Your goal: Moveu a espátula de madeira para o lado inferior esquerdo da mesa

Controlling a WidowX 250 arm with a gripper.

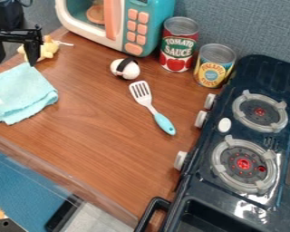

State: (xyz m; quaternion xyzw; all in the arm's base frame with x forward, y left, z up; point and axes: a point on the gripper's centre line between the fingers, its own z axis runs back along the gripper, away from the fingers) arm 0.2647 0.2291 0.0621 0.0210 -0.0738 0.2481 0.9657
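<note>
The step in hand looks to be the approach: the spatula (158, 118) lies free around the middle of the tabletop (105, 149), its slotted head towards the back and its turquoise handle slanting towards the front right (the task calls it wooden, though it looks nothing of the sort). The tool (15, 58) is open and empty, hanging over the back left part of the tabletop beside a small yellow toy (49, 49). The next move, I judge, calls for bringing it across to the spatula, lining up over the handle or neck, then lowering and closing.

In the way on a low crossing would be the white toy with a black band (125, 69), just behind the spatula's head. The blue cloth (20, 93) lies at the left edge and could be snagged if the carry swings wide. The stove (241, 149) stands along the right side, its knobs near the handle; red and yellow cans (216, 65) stand behind.
</note>
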